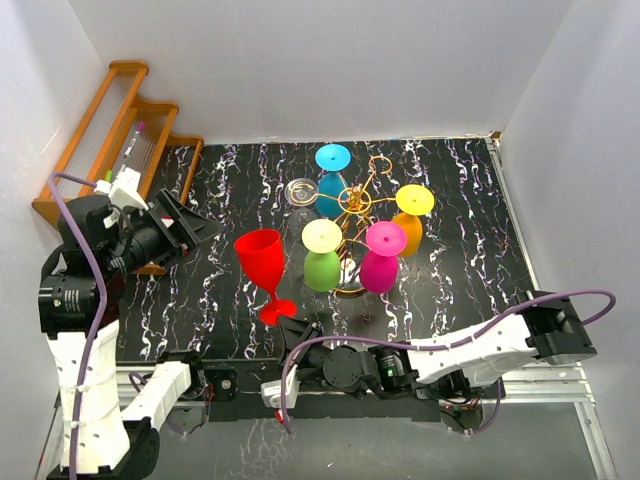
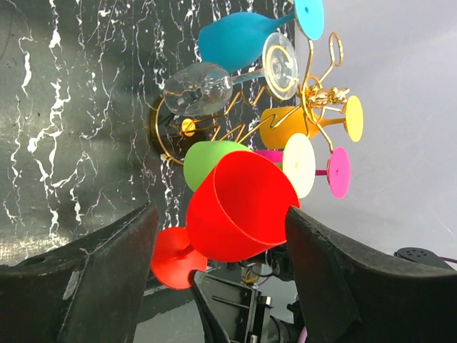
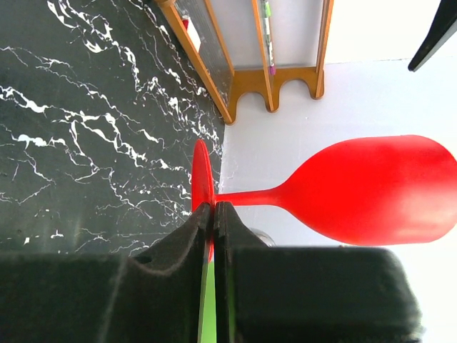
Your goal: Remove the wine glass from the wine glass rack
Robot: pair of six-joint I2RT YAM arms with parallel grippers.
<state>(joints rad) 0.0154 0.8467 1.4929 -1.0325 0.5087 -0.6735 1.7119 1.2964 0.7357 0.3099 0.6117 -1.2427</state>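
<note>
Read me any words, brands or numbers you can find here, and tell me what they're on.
No text can be read in any view.
The red wine glass and the glasses on the gold wine glass rack: plain, no marks.
A pen-like stick on the orange wooden shelf: any print too small to read.

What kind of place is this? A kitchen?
Probably a robot test booth, not a kitchen: white walls box in a black table, the left arm and right arm sit at its near edge, and a gold wine glass rack stands on it.
</note>
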